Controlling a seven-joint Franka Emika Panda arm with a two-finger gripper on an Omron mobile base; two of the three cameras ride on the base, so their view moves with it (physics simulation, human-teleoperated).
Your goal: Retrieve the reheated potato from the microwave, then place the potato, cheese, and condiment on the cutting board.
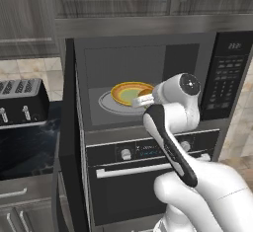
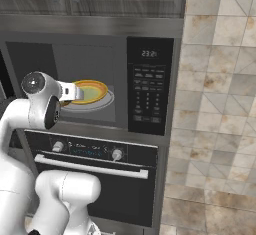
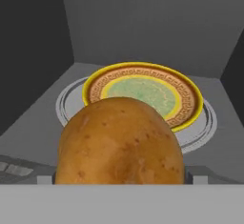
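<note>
The golden-brown potato (image 3: 121, 142) fills the lower hand view, held inside the microwave's (image 1: 225, 78) open cavity. My gripper (image 1: 143, 102) is shut on the potato (image 1: 145, 98), which hides its fingertips. Behind the potato an empty yellow-rimmed plate (image 3: 143, 92) with a green centre rests on the glass turntable (image 3: 66, 101). From the right base view my hand reaches into the cavity beside the plate (image 2: 92, 91). The cheese, condiment and cutting board are out of view.
The microwave door (image 1: 69, 127) stands swung open on the left, edge-on. An oven (image 1: 148, 172) with knobs and a bar handle sits directly below. A black toaster (image 1: 22, 100) stands on the counter at left. A tiled wall (image 2: 215, 104) is at right.
</note>
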